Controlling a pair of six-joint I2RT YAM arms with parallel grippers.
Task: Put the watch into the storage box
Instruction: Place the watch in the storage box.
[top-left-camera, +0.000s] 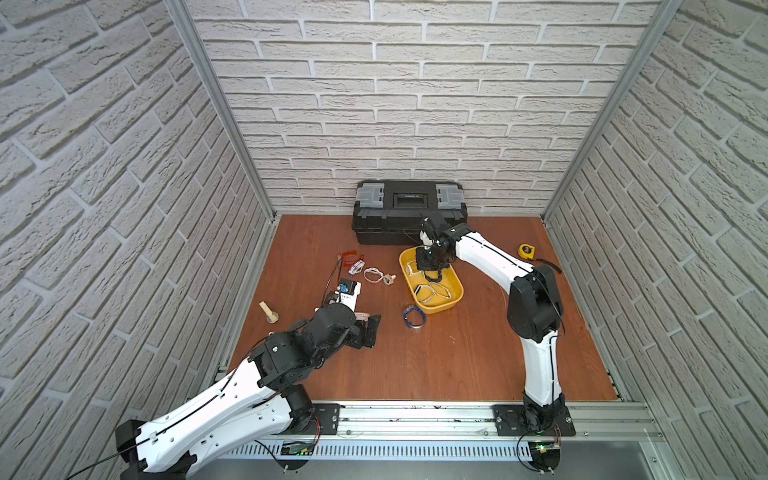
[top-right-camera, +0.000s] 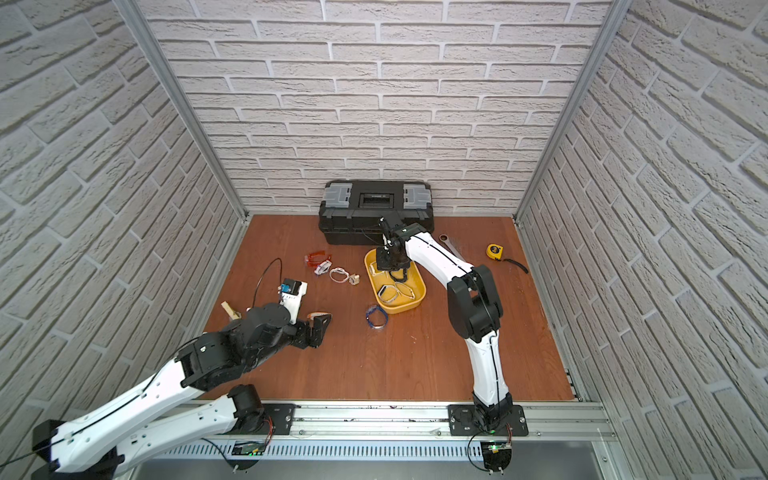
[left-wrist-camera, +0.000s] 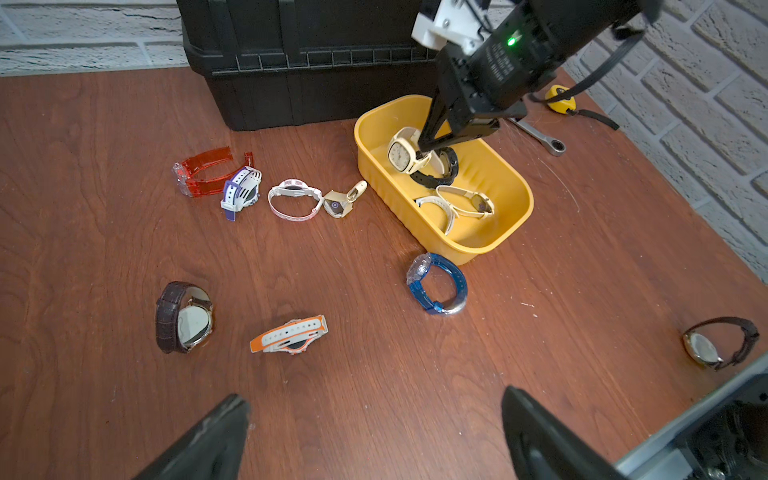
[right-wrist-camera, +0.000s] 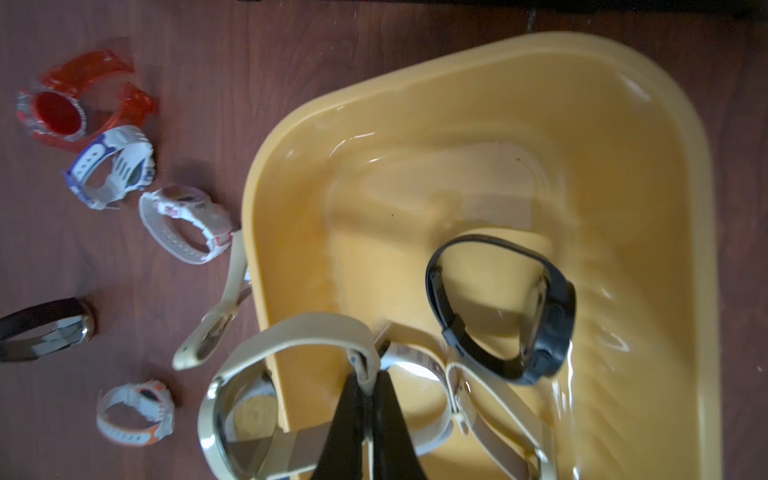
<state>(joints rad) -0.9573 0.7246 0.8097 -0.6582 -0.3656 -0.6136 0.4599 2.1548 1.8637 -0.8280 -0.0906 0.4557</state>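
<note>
Pinching the strap of a cream watch (left-wrist-camera: 402, 154) between pressed-together black fingers, the right gripper (right-wrist-camera: 368, 384) hangs over the yellow storage box (left-wrist-camera: 498, 183), at the end of the box nearest the black toolbox (left-wrist-camera: 291, 62). The watch dangles with its square face turned outward; in the right wrist view the face sits right over the box's rim, and whether it touches the plastic cannot be told. Inside the box lie a black watch (right-wrist-camera: 540, 332) and two pale watches (left-wrist-camera: 465, 203), resting on the bottom. The left gripper (left-wrist-camera: 374, 397) hovers well above the wooden table (left-wrist-camera: 415, 374) with its jaws spread wide and nothing between them. On the table beyond it lie an orange-and-white watch (left-wrist-camera: 291, 334), a brown leather watch (left-wrist-camera: 183, 318) and a blue translucent watch (left-wrist-camera: 436, 284), the last just beside the box. Farther off, a red watch (left-wrist-camera: 199, 174), a white-and-purple watch (left-wrist-camera: 241, 189), a white watch (left-wrist-camera: 293, 199) and a small beige watch (left-wrist-camera: 340, 201) form a row near the toolbox.
</note>
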